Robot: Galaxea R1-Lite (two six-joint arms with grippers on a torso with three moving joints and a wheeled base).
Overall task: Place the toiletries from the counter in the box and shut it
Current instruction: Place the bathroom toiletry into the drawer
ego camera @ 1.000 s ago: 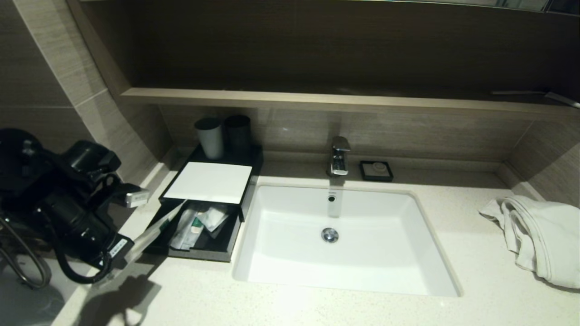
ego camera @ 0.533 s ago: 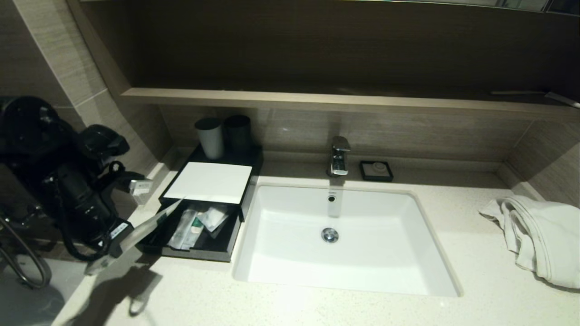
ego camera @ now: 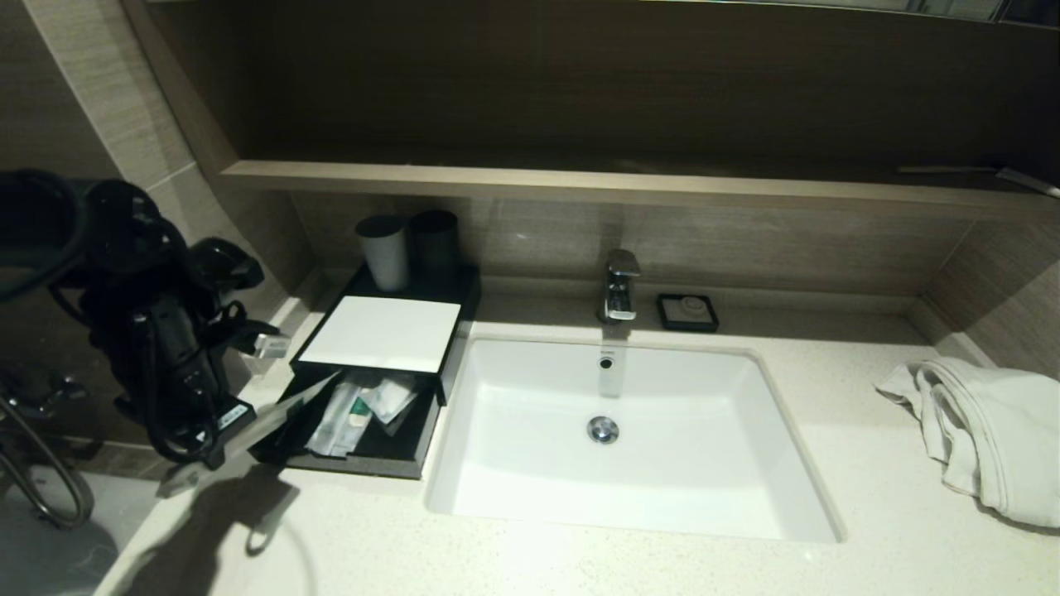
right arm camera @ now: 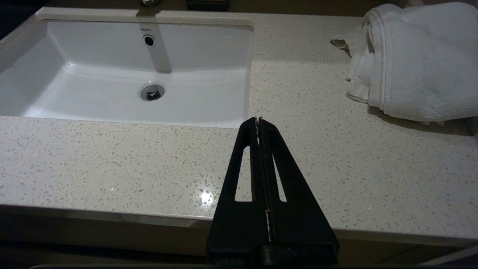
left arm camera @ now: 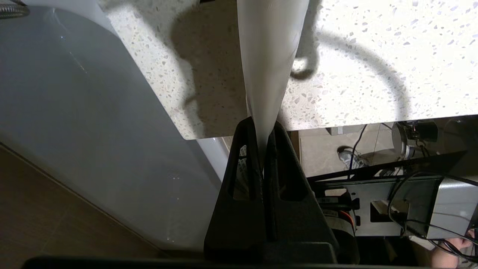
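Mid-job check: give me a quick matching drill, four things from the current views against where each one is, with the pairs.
Things:
1. left claw
2. right claw
3. towel
4. box

Places or states:
A. heaped on the counter, right of the basin
B. shut on a long sachet
C. shut on nothing, over the counter's front
D. drawer out, packets inside

Pairs: 1-B, 2-C, 3-A, 4-D

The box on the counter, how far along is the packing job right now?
Partly done. Several sachets already lie in the open drawer of the box. The left gripper is shut on one long sachet, angled toward the drawer's left edge. Left: dropping it in and closing the drawer. The right gripper waits shut near the counter's front edge.
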